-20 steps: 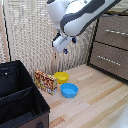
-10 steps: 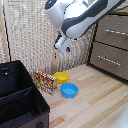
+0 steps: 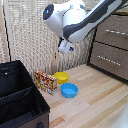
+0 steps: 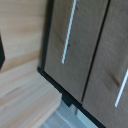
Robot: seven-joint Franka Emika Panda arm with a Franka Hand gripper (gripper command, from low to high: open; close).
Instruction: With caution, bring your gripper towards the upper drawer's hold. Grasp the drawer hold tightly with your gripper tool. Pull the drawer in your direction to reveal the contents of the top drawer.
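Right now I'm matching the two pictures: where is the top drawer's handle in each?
Exterior view: handle, a pale bar on the upper drawer at the exterior view's right edge.
Wrist view: likely the long pale bar on a drawer front; which drawer is unclear.
Shared landmark: the dresser's dark frame.

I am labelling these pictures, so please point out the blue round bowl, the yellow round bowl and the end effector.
blue round bowl (image 3: 69,90): exterior view, inside of the bowl.
yellow round bowl (image 3: 61,77): exterior view, its hollow.
end effector (image 3: 65,48): exterior view, at its dark blue fingers.
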